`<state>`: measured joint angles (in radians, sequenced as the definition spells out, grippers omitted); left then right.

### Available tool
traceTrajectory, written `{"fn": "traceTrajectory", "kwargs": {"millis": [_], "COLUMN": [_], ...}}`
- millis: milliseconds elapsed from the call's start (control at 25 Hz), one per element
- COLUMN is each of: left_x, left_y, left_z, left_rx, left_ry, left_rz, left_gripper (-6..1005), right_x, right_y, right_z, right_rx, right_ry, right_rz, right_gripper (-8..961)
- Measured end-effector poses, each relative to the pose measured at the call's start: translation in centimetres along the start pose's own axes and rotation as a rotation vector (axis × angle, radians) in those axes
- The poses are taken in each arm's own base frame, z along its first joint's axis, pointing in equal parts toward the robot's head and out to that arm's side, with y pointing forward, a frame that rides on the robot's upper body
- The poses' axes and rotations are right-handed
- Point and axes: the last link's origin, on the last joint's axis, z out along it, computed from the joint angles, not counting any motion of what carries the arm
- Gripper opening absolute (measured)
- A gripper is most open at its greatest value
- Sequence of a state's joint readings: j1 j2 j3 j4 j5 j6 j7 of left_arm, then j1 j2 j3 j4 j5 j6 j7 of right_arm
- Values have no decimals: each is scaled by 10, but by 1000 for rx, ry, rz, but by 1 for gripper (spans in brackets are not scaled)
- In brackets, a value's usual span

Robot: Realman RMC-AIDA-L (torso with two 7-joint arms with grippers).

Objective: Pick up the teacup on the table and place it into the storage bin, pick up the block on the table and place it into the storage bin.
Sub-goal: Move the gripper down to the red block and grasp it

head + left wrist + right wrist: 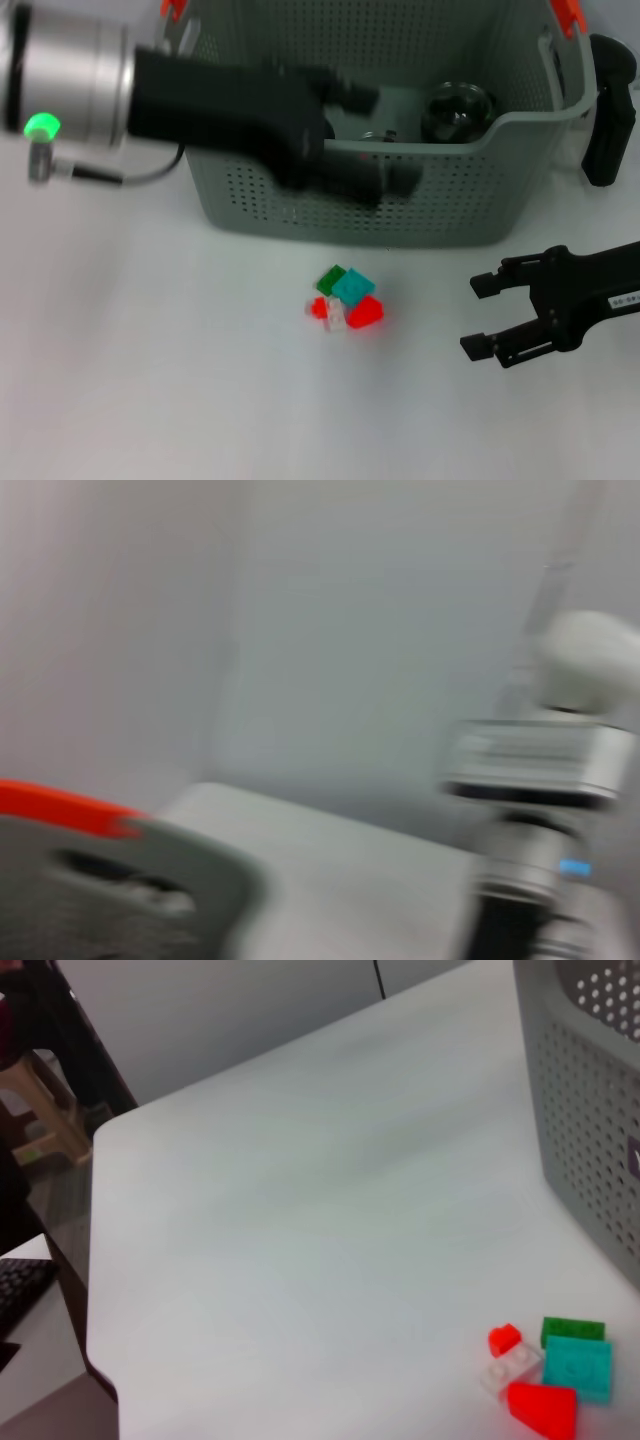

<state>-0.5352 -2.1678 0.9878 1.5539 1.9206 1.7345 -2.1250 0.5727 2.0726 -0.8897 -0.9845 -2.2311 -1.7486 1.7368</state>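
there, block [345, 298] lies well apart from the open right tool [482, 316]

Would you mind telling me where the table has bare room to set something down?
Bare table lies left of the blocks and in front of the bin. It is also bare between the blocks and the right gripper, and mostly bare at the bin's front, where the left gripper hangs.

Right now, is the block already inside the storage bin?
No, the head view shows the block lying on the white table in front of the storage bin, with the right gripper open beside it.
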Motion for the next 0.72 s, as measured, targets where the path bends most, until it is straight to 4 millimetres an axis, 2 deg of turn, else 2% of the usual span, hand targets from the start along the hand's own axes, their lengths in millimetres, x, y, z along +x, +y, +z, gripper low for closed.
{"fn": "traceTrajectory", "kwargs": {"millis": [80,320,440,720], "left_x": [-17,-64,-78,-94], "left_y": [10,15,15,15], "left_z": [-4,-5,-5,-3], "left_rx": [-78,-174,-187,-202], "left_ry": [18,28,16,-14], "left_rz": [23,0,-14,-27], "left_gripper": [960,957,955,952], "right_x": [2,-1,-6,-12], "right_y": [-3,-12,-14,-21], "right_z": [4,28,36,60], "right_rx": [10,7,2,25], "right_ry": [16,86,106,148], "right_rz": [8,17,12,-1], "right_gripper": [914,914,913,913]}}
